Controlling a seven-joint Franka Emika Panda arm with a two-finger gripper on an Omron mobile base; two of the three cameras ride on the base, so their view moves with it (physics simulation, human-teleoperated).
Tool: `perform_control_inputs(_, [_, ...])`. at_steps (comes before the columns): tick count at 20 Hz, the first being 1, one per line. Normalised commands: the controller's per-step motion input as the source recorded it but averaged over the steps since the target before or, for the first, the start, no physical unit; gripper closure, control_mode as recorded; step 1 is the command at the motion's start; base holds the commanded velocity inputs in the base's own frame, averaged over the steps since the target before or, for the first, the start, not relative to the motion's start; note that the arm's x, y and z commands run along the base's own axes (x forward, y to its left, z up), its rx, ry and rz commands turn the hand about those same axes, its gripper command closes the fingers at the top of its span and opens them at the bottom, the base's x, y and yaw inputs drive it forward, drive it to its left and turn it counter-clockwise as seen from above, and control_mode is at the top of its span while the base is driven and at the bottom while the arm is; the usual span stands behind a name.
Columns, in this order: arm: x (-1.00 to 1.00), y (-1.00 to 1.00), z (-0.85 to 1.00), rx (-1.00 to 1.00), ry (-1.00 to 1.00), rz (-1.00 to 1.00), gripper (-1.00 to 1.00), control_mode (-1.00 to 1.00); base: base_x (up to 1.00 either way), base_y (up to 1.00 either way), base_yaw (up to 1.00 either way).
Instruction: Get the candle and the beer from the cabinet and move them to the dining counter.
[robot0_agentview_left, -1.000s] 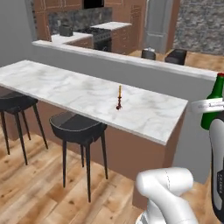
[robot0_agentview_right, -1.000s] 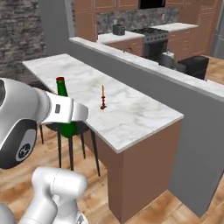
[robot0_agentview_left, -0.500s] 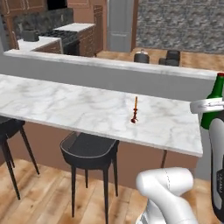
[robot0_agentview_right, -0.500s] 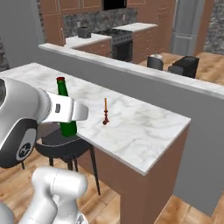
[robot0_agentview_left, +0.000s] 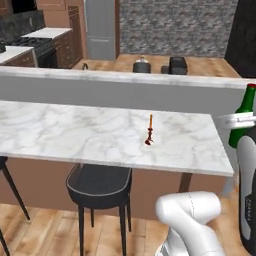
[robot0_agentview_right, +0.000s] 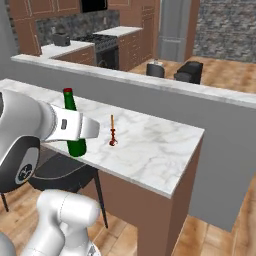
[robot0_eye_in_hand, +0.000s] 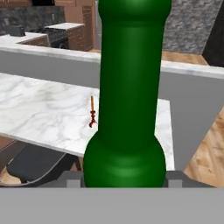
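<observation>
My gripper (robot0_agentview_right: 78, 131) is shut on the beer (robot0_agentview_right: 70, 103), a dark green bottle with a red cap, held upright. The beer (robot0_agentview_left: 245, 116) hangs by the near right end of the dining counter (robot0_agentview_left: 75, 135), apart from its top. In the hand view the beer (robot0_eye_in_hand: 129, 87) rises between my fingertips (robot0_eye_in_hand: 72, 178). The candle (robot0_agentview_left: 150, 131), a thin orange taper on a dark red holder, stands upright on the marble top, left of the bottle. It also shows as the candle (robot0_agentview_right: 113, 131) and the candle (robot0_eye_in_hand: 92, 111). The cabinet is in view.
Black stools (robot0_agentview_left: 100, 186) stand under the counter's near side. A grey raised wall (robot0_agentview_left: 125, 90) backs the counter (robot0_agentview_right: 150, 150). Beyond it lie a stove (robot0_agentview_right: 97, 40), a fridge (robot0_agentview_left: 101, 27) and wooden floor. The counter's right end (robot0_agentview_right: 185, 200) drops to open floor.
The whole picture has swung as the base moved, and the counter now lies more square to me with its right end nearer. The bottle stays in my grip. The candle stands as before.
</observation>
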Motion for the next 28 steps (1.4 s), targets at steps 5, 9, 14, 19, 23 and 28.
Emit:
perform_control_inputs(5, [0.0,0.0,0.0,0.0,0.0,0.0,1.0,1.0,0.4,0.25,-0.34])
perform_control_inputs(9, [0.0,0.0,0.0,0.0,0.0,0.0,1.0,1.0,0.24,0.16,-0.29])
perform_control_inputs(14, [0.0,0.0,0.0,0.0,0.0,0.0,1.0,1.0,0.0,0.0,-0.08])
perform_control_inputs(19, [0.0,0.0,0.0,0.0,0.0,0.0,1.0,1.0,0.0,0.0,0.0])
perform_control_inputs(23, [0.0,0.0,-0.09,0.0,0.0,-0.01,1.0,-1.0,0.0,0.0,0.0])
perform_control_inputs(28, [0.45,0.0,-0.13,0.0,0.0,0.0,1.0,-1.0,0.0,0.0,0.0])
